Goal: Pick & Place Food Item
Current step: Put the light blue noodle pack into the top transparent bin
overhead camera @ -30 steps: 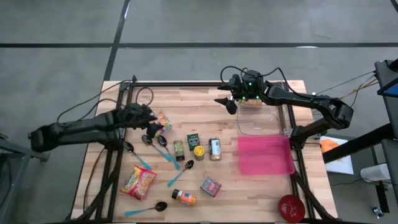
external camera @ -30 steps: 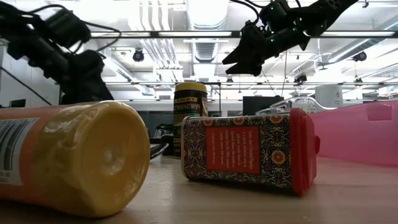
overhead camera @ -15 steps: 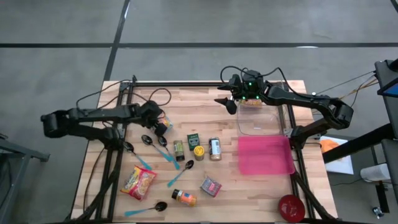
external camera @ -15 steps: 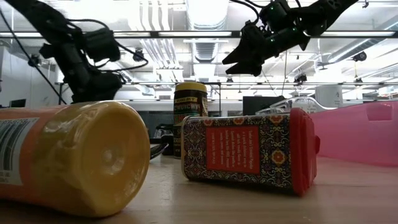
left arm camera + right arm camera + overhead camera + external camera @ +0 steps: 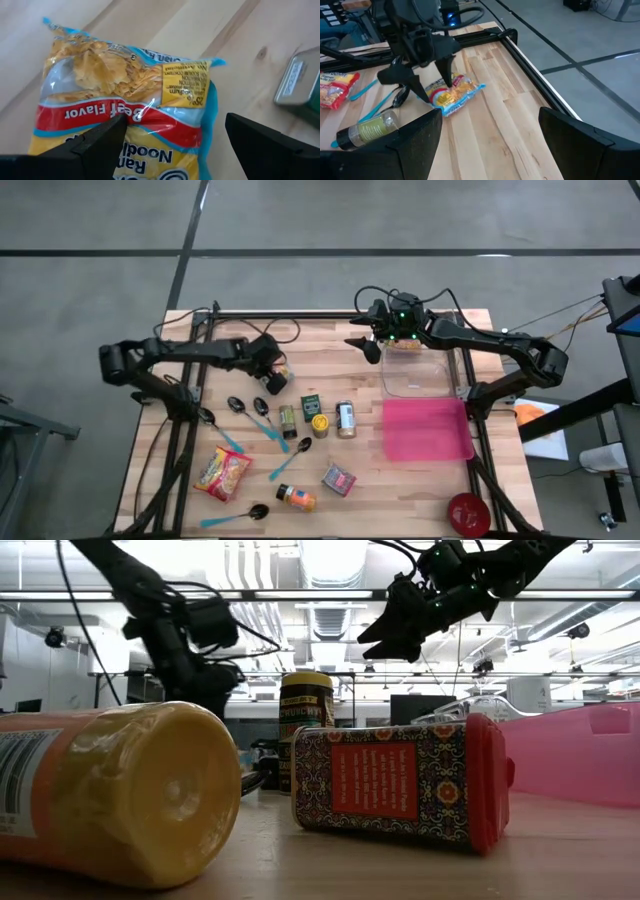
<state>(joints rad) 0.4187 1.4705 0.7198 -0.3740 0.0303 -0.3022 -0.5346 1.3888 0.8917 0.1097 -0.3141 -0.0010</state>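
Hovering with left jaws (image 5: 170, 145) spread wide directly over the ramen packet (image 5: 125, 100) lying flat on the tabletop (image 5: 320, 345), its long axis running crosswise beneath them, far nearer than the right jaws (image 5: 370, 345), likewise apart, raised well off beside the clear container (image 5: 420, 375).

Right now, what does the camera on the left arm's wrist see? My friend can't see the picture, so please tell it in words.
A crinkly packet of beef flavor ramen noodles lies flat on the wooden table, filling most of the picture. The left gripper hangs over it, its two dark fingers spread wide open, one over the packet's middle and the other just past its right edge. The corner of a small green tin peeks in at the edge.
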